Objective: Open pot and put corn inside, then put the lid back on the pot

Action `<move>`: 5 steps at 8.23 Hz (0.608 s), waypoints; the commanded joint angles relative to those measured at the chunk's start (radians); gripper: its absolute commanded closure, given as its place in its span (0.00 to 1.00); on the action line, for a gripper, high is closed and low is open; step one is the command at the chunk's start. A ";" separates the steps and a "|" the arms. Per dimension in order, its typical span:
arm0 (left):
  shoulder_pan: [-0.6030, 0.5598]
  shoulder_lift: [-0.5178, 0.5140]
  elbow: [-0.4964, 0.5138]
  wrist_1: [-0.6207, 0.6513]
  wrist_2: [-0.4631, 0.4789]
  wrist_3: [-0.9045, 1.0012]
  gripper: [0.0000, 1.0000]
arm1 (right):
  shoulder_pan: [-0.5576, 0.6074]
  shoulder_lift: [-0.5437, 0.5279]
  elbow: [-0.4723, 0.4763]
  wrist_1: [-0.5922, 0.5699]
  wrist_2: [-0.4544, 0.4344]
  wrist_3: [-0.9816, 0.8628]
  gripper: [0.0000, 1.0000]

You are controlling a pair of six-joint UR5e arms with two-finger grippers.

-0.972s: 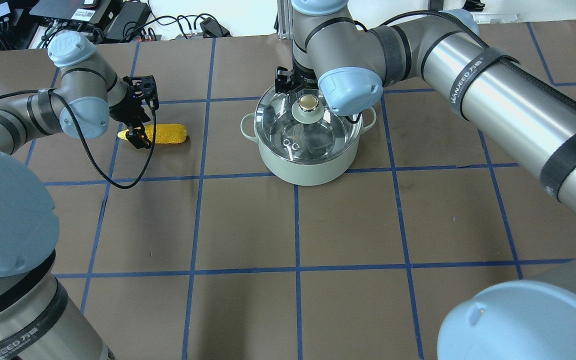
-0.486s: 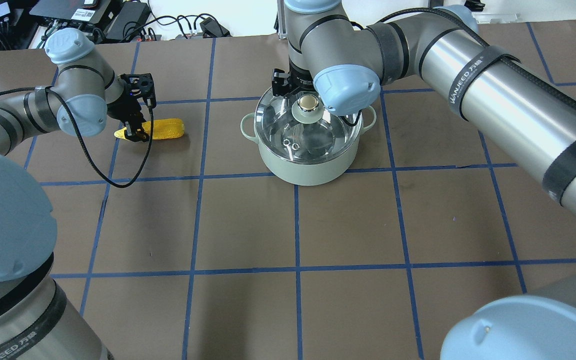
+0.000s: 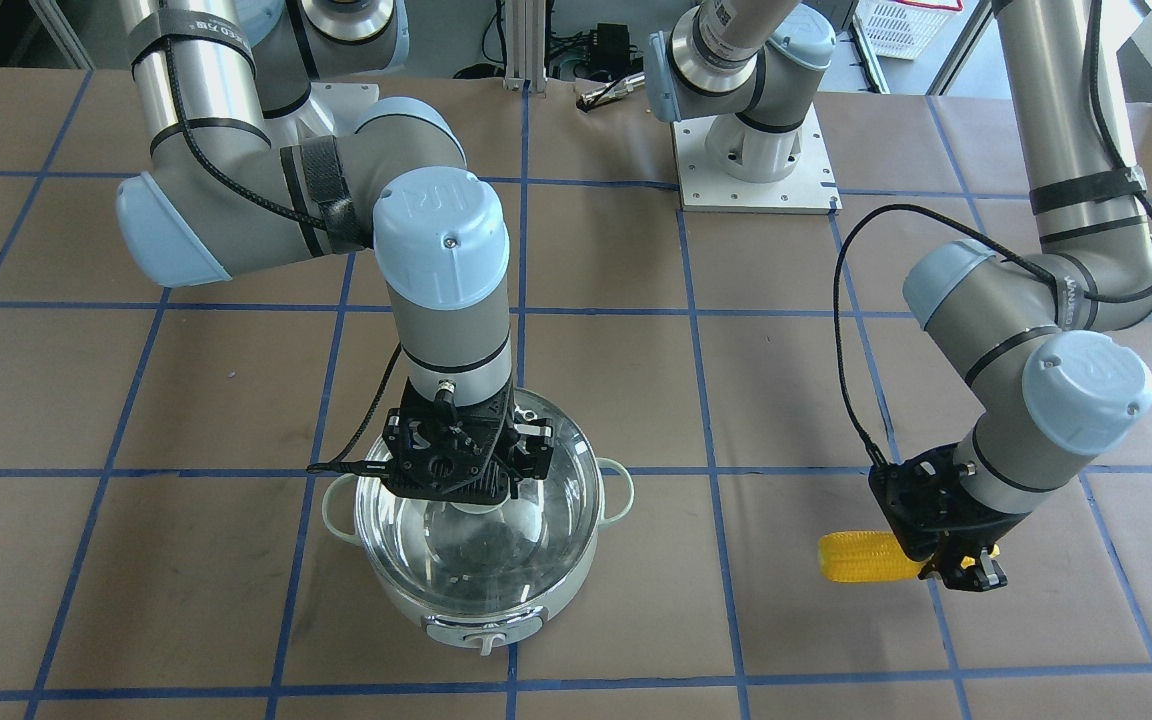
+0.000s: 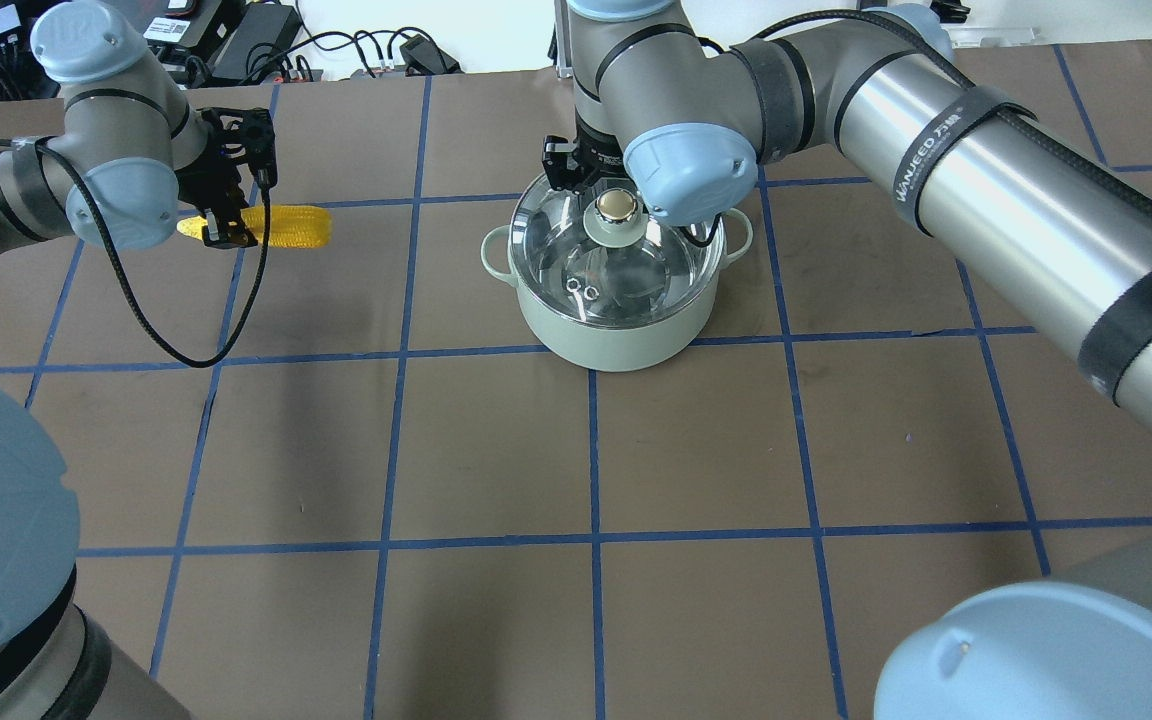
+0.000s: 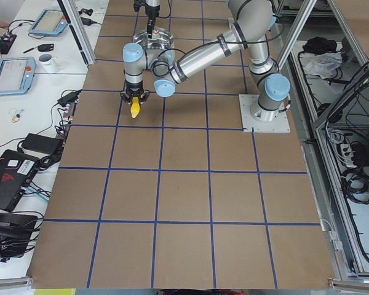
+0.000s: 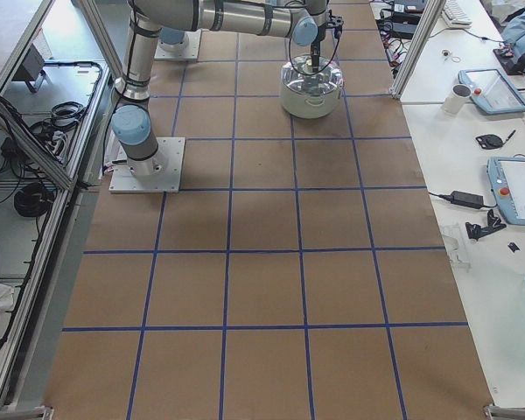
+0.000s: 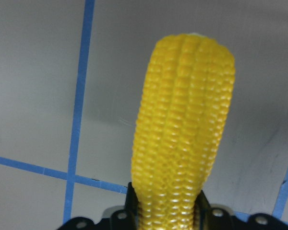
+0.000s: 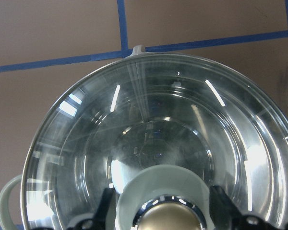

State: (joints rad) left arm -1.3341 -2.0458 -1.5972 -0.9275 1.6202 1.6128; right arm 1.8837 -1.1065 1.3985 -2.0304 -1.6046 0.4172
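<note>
Now left gripper pointing down, clamped on corn, right gripper straddling lid knob, grip unclear, corn lifted higher than before.

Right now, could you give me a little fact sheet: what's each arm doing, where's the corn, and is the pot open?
Pot: closed
Lid: seated on the pot
Corn: outside the pot, held horizontally, apparently off the table
Left gripper: shut on the corn
Right gripper: over the lid, fingers either side of its knob; grip unclear
</note>
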 commanded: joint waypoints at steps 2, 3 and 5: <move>-0.011 0.125 -0.004 -0.034 0.000 -0.005 1.00 | 0.000 0.005 -0.013 0.001 0.000 0.009 0.64; -0.019 0.137 -0.004 -0.034 -0.006 -0.010 1.00 | 0.000 0.005 -0.012 0.002 0.005 0.009 0.70; -0.023 0.144 -0.004 -0.034 -0.008 -0.013 1.00 | -0.003 -0.003 -0.016 0.006 0.002 0.002 0.72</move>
State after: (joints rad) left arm -1.3511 -1.9139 -1.6015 -0.9613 1.6148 1.6046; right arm 1.8830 -1.1019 1.3860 -2.0276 -1.6013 0.4252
